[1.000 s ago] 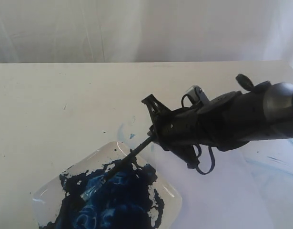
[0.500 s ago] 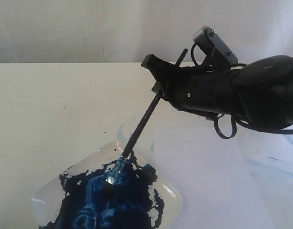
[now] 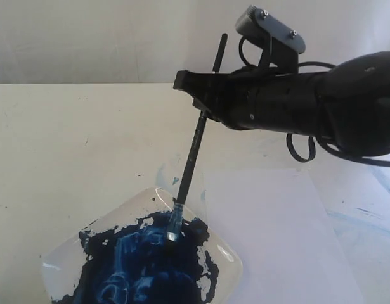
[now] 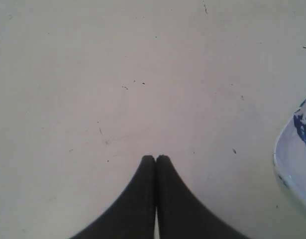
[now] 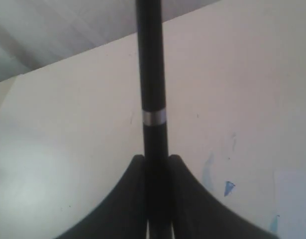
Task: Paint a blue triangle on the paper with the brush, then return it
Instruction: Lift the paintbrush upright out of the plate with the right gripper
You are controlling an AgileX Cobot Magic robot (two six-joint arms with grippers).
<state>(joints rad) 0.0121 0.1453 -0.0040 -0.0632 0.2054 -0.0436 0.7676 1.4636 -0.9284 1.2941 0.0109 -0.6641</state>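
Swung up from a low slant, the brush (image 3: pixel 193 149) now stands steep, bristles down in the paint (image 3: pixel 137 266) of the dish (image 3: pixel 227 258).
My right gripper (image 3: pixel 205 104) pinches the black handle high up (its end pokes out above my fingers), over the table (image 3: pixel 68 139); the paper (image 3: pixel 271 234) lies just beside the dish. My left gripper (image 4: pixel 155 158) hangs over bare table, fingers pressed together, dish rim near.

A: Lighting?
B: Bright, diffuse, washed out: backdrop (image 3: pixel 87 38) behind the right gripper (image 3: pixel 193 88) near white; small glare spots on the paint dish (image 3: pixel 224 253) below it.
A: Focus?
B: Soft everywhere. The brush (image 5: pixel 152 74) handle in its grip is blurry-edged, grainy.
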